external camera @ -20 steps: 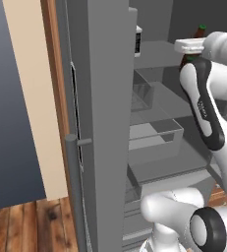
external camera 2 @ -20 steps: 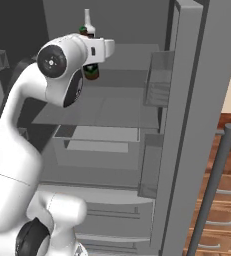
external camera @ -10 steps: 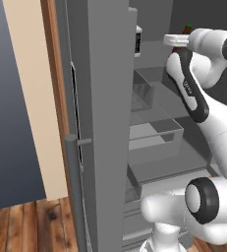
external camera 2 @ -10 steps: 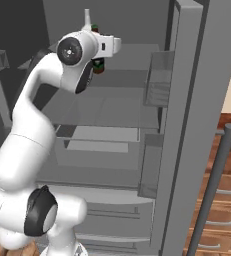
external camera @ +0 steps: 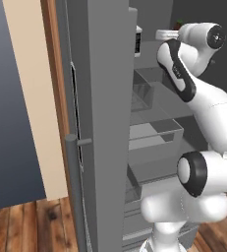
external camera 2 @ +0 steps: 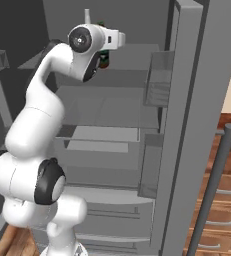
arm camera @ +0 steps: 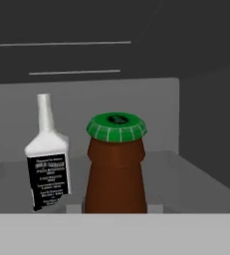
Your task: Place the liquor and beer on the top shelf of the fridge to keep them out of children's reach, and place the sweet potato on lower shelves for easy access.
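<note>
I'm looking into the open fridge (external camera: 110,98) through the left base view: its door with the long handle (external camera: 74,192) is sitting at the left, the grey shelves and drawer fronts (external camera: 156,135) are showing past the door's edge. High up, the liquor (external camera: 138,39) is peeking out beside the door edge on the top shelf (external camera 2: 132,55), white body with a dark label. My arm is reaching up and in at that same level, wrist at the upper right of that view.

In the right base view I'm seeing the arm rising from the lower left and bending toward the top shelf, the liquor's thin white neck (external camera 2: 87,16) sticking up behind the wrist, and a dark bit of the beer (external camera 2: 103,58) showing just under the hand. The lower shelves (external camera 2: 107,137) are lying below, door bins at the right.

In the hand view the liquor (arm camera: 47,164) is standing upright at the left on the grey shelf, label facing me. Just right of it and nearer the camera the beer (arm camera: 116,167) is filling the middle — brown neck, green crimped cap on top. The two bottles are standing apart, not touching.

The fingertips are hidden, but the gripper is clenching narrow and the beer's neck is sitting right in line with it — I'm reading it as grasping the beer.
</note>
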Tool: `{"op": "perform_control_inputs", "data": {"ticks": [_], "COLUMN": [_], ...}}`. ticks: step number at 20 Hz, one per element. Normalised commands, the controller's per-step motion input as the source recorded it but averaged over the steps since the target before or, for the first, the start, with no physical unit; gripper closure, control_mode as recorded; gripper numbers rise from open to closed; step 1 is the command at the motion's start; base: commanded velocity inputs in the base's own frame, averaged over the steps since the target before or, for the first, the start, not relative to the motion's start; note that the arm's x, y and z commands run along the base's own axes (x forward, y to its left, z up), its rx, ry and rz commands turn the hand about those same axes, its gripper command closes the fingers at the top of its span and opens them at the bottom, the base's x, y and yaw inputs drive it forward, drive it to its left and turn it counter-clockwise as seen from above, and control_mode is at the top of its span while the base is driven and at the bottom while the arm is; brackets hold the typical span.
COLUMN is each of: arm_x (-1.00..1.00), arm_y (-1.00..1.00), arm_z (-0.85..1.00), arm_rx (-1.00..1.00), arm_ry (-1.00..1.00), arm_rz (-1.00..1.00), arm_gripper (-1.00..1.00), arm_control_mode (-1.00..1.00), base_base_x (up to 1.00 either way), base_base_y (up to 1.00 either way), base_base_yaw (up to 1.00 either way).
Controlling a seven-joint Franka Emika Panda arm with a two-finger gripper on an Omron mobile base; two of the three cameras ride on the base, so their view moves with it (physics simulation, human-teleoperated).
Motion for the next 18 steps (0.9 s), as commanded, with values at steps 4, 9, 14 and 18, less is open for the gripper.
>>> {"op": "perform_control_inputs", "data": {"ticks": [4,9,14,18], "arm_x": [0.55,0.6,0.64,0.64], "arm_y": [-0.01,-0.07,-0.09,-0.04], "arm_z": [0.0,0.0,0.0,0.0], "arm_rx": [0.0,0.0,0.0,0.0], "arm_ry": [0.0,0.0,0.0,0.0], "arm_rz": [0.0,0.0,0.0,0.0], "arm_gripper": [1.0,1.0,1.0,1.0], "arm_control_mode": [-1.0,-1.0,-1.0,-1.0], "base_base_x": [0.0,0.0,0.0,0.0], "base_base_y": [0.0,0.0,0.0,0.0], "base_base_yaw": [0.0,0.0,0.0,0.0]}}
